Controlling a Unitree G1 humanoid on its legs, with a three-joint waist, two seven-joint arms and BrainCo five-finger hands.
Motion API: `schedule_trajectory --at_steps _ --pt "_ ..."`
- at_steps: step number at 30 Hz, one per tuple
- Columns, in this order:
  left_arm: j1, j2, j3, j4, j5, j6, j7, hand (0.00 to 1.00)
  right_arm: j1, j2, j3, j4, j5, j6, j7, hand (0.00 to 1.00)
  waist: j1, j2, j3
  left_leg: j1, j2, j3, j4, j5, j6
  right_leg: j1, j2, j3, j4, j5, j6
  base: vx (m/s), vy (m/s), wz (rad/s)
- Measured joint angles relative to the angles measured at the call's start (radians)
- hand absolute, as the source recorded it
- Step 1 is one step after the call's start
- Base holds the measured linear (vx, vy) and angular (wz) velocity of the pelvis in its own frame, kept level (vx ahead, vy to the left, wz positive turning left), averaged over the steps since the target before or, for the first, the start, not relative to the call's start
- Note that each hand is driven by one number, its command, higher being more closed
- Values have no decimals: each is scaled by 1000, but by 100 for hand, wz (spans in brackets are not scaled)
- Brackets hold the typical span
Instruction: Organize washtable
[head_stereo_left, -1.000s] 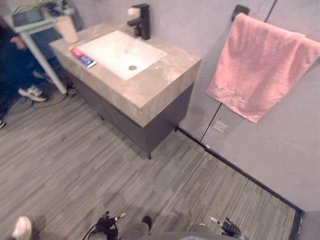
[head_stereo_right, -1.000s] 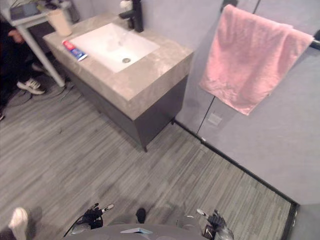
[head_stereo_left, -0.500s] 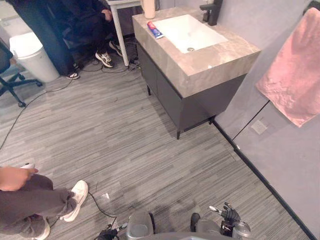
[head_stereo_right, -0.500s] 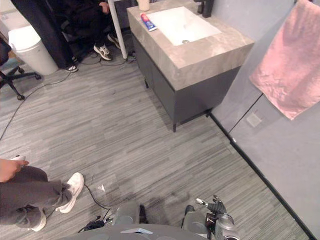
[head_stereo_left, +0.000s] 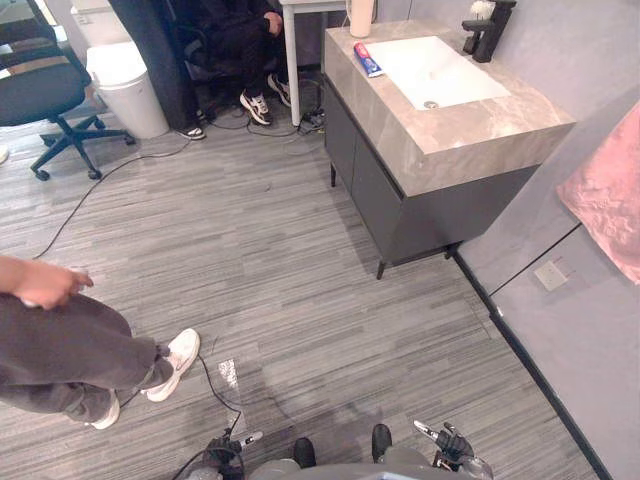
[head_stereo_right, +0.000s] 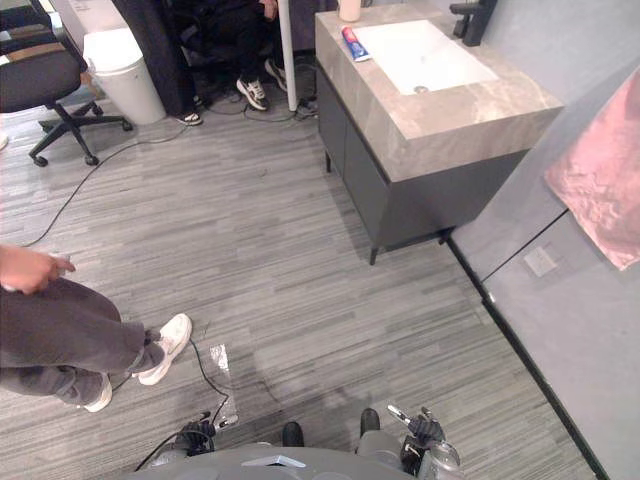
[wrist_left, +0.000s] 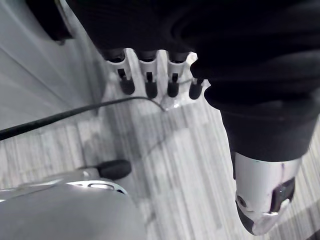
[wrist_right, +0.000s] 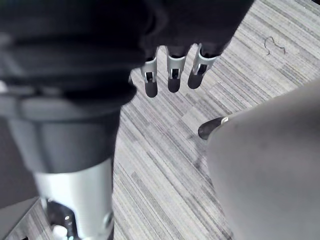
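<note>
The washtable (head_stereo_left: 470, 120) stands at the far right against the wall, with a stone top, a white sink (head_stereo_left: 435, 72) and a black tap (head_stereo_left: 488, 25). A red and blue toothpaste tube (head_stereo_left: 367, 59) lies left of the sink, and a beige cup (head_stereo_left: 360, 15) stands behind it. A pink towel (head_stereo_left: 612, 195) hangs on the right wall. My left hand (head_stereo_left: 225, 455) and right hand (head_stereo_left: 450, 445) hang low by my sides, far from the washtable. In the wrist views the left fingers (wrist_left: 147, 82) and right fingers (wrist_right: 172, 75) are straight, holding nothing above the floor.
A person (head_stereo_left: 70, 345) in grey trousers and white shoes stands on the left. Another person (head_stereo_left: 235, 30) sits beyond a white table leg (head_stereo_left: 292, 60). A white toilet (head_stereo_left: 125, 85) and an office chair (head_stereo_left: 45, 95) stand at the back left. A cable (head_stereo_left: 110, 180) runs across the floor.
The camera has swung, so the washtable now sits further up and right and most of the towel is out of frame. More of the standing person shows. Both hands stay low.
</note>
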Motion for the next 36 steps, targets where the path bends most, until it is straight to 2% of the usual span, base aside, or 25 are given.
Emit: schedule_trajectory --at_steps 9,11,13,15,16,17,18,19,20,21,22,23,24,25,26,27,28,29,30,31,32,33,34,35,36 --pt "4 -5 47 5 -5 0 -15 0 -19 3 23 32 -41 18 39 0 30 -27 -24 9 -7 -22 -1 -7 -1 58 -6 -15 -68 10 8 24 13 10" --pt "4 -5 47 4 -5 0 -19 0 -33 2 50 32 -40 18 40 0 31 -30 -26 9 -16 -28 -1 -12 11 59 -13 -19 -66 15 19 53 57 6" --pt "4 -4 44 -4 -5 0 -18 0 -44 0 50 31 -38 16 40 0 31 -29 -21 10 -28 -37 -1 -26 18 57 -33 -30 -40 -14 40 28 86 14" --pt "-3 0 27 -17 -7 -2 -17 0 -30 -6 42 30 -38 13 39 0 22 -34 -16 21 -59 -90 0 -50 48 49 -80 -80 62 -71 83 110 169 84" --pt "-10 -7 7 -34 -25 -4 -17 0 -15 -16 17 26 -34 12 39 0 19 -24 1 42 -78 -148 1 -63 71 19 -113 -92 209 -94 111 109 201 104" --pt "-9 -12 6 -38 -28 -6 -17 0 -15 -18 5 22 -29 12 39 0 19 -21 6 45 -80 -156 4 -65 74 3 -119 -88 257 -94 111 19 292 102" --pt "-13 -18 7 -47 -34 -16 -16 0 -21 -24 -11 12 -26 8 39 0 18 2 25 46 -91 -192 49 -75 92 -76 -139 -44 462 -76 97 -75 290 77" --pt "-17 -25 6 -49 -34 -18 -15 0 -22 -23 -26 -3 -27 7 40 0 15 8 38 47 -96 -214 82 -82 109 -141 -135 9 594 -79 52 -107 338 104" --pt "-12 -28 9 -63 -34 -18 -14 0 -16 -20 -29 -19 -28 7 40 0 19 6 39 48 -98 -252 101 -109 107 -197 -89 81 696 -122 22 -94 230 96" --pt "-9 -30 19 -73 -34 -18 -14 0 -14 -14 -39 -20 -28 1 40 0 25 3 38 54 -98 -285 107 -123 110 -245 -26 139 743 -177 31 -72 149 80" --pt "-10 -33 32 -76 -34 -18 -15 0 -14 -12 -45 -20 -28 -3 40 0 28 1 39 57 -99 -300 106 -131 110 -267 6 159 748 -201 35 -82 53 60" --pt "-11 -40 52 -80 -34 -18 -14 0 -14 -6 -65 -22 -28 -6 40 0 27 0 41 58 -100 -318 107 -146 120 -302 57 179 737 -218 45 -101 -39 44" --pt "-16 -42 56 -80 -32 -17 -14 0 -14 1 -106 -19 -15 -9 39 0 24 -1 46 76 -101 -341 97 -161 125 -338 114 171 682 -229 37 -131 -109 54" --pt "-30 -43 49 -79 -32 -16 -14 0 -12 2 -144 -15 2 -7 37 0 8 -1 59 108 -101 -368 85 -180 133 -355 150 138 586 -221 25 -24 -132 57" --pt "-42 -43 40 -79 -32 -15 -15 0 -11 2 -159 -13 3 -5 34 0 -3 -3 67 128 -101 -386 77 -189 133 -363 159 103 526 -205 10 265 -94 82" --pt "-73 -43 25 -79 -26 -15 -17 0 0 6 -184 -11 3 -3 26 0 -24 -7 81 171 -101 -425 64 -211 123 -387 169 41 421 -148 -20 564 -79 95" --pt "-94 -39 6 -82 -22 -16 -19 0 25 15 -198 -9 3 -1 17 0 -39 -6 79 197 -94 -458 68 -251 86 -413 186 13 374 -90 -67 656 -79 95" --pt "-90 -43 3 -83 -21 -16 -20 0 40 19 -199 -8 3 0 18 0 -50 1 75 219 -81 -472 75 -272 54 -419 199 4 377 -67 -94 810 -71 94" --pt "-90 -73 5 -76 -18 -17 -24 0 61 22 -233 -13 12 0 17 0 -82 22 64 234 -72 -465 156 -300 5 -412 219 -12 399 -42 -156 741 -4 56" --pt "-100 -85 12 -75 -15 -16 -24 0 68 23 -251 -14 17 0 18 0 -83 49 58 213 -62 -438 231 -313 -19 -395 230 -28 407 -63 -164 881 91 30" --pt "-101 -124 41 -79 -8 -15 -33 0 69 22 -275 -54 42 -8 19 0 -79 75 58 73 -73 -345 572 -275 -132 -331 240 -24 385 -110 -200 562 108 -18" --pt "-102 -141 62 -86 -5 -17 -36 0 67 21 -268 -70 42 -9 20 0 -75 81 61 1 -75 -304 733 -195 -188 -302 249 -4 373 -120 -207 653 110 -35" --pt "-103 -159 100 -87 -5 -16 -39 0 61 17 -252 -87 42 -7 19 0 -58 92 78 -153 -58 -235 1130 -153 -210 -190 269 56 346 -154 -215 494 43 -33" --pt "-101 -158 109 -90 -5 -13 -39 0 61 18 -244 -90 42 -7 19 0 -51 86 87 -198 -47 -212 1254 -165 -189 -136 271 75 335 -169 -229 663 8 -40" --pt "-88 -156 125 -119 -6 -10 -39 0 57 20 -200 -100 42 -7 19 0 -38 73 104 -257 -31 -180 1371 -194 -141 -53 268 103 319 -184 -248 517 -31 -47"
